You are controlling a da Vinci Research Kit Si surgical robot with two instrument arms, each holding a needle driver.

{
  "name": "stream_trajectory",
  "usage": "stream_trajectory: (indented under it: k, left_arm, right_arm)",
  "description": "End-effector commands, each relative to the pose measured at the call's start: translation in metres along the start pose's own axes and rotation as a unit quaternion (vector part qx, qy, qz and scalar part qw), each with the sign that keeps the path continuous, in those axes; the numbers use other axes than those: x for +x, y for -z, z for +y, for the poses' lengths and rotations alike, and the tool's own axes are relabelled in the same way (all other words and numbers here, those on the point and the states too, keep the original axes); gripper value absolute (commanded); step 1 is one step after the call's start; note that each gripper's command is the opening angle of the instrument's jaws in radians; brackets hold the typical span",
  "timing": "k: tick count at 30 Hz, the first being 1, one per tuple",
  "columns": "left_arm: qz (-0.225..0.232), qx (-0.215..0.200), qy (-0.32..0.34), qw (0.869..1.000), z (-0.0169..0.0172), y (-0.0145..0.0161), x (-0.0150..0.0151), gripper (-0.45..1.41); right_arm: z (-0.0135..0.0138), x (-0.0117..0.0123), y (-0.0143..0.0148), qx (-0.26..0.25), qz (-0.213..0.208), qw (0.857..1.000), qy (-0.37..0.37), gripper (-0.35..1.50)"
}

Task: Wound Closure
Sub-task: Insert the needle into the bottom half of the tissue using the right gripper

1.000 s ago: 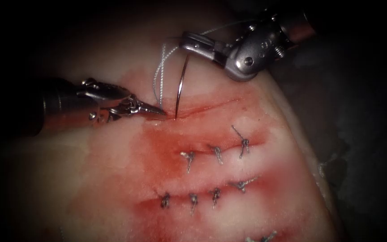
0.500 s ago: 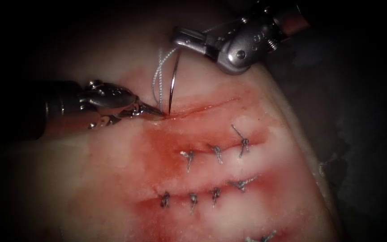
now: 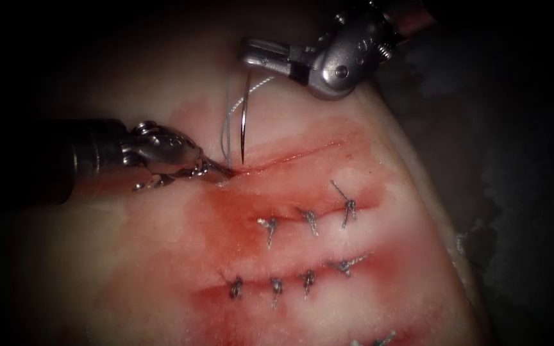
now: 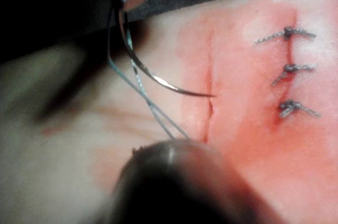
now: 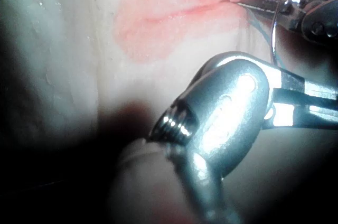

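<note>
My right tool [image 3: 251, 52] reaches in from the upper right, its jaws shut on the curved needle [image 3: 244, 115] near its rear end. The needle hangs down with its tip at the tissue [image 3: 129, 256], by the left end of the open cut [image 3: 290, 156]; whether the tip has entered, I cannot tell. In the left wrist view the needle [image 4: 153, 78] points at the cut [image 4: 209, 109]. Thread [image 3: 226, 122] loops down beside the needle on its left. My left tool [image 3: 221, 171] comes from the left, jaws shut, tip pressed on the tissue at the cut's left end.
Two closed cuts with knotted stitches lie nearer the front, one row [image 3: 309, 218] above another [image 3: 290, 282]. Red fluid [image 3: 232, 218] stains the tissue around them. The tissue's edge [image 3: 444, 211] drops off into dark at the right.
The right tool has moved left and slightly up, carrying the needle left along the cut toward its left end. The left tool's tip has shifted a little down and left.
</note>
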Motion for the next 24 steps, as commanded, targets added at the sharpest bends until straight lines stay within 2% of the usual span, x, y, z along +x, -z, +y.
stream_trajectory:
  k: [1,5,6,11,15,24]
  left_arm:
    - [0.000,0.013,0.009,1.000,0.0006,-0.0005,-0.0008,-0.45]
    - [0.011,0.043,0.032,0.999,0.0010,-0.0004,-0.0016,-0.45]
    - [0.017,0.064,0.046,0.997,0.0013,-0.0003,-0.0021,-0.45]
    - [0.021,0.106,0.093,0.990,0.0018,-0.0002,-0.0025,-0.45]
    - [0.021,0.138,0.105,0.985,0.0025,-0.0005,-0.0031,-0.45]
    - [0.049,0.165,0.099,0.980,0.0018,-0.0007,-0.0016,-0.45]
  right_arm:
    - [0.0001,0.0008,-0.0008,-0.002,-0.002,1.000,0.001,-0.35]
    - [0.0006,0.0012,-0.0009,-0.006,-0.003,1.000,0.000,-0.35]
    - [0.0008,0.0012,-0.0009,-0.010,-0.004,1.000,0.000,-0.35]
    - [0.0012,0.0019,-0.0007,-0.015,0.005,1.000,0.017,-0.35]
    - [0.0013,0.0024,-0.0003,-0.017,0.010,1.000,0.022,-0.35]
    - [0.0009,0.0026,-0.0002,-0.024,0.019,0.998,0.049,-0.35]
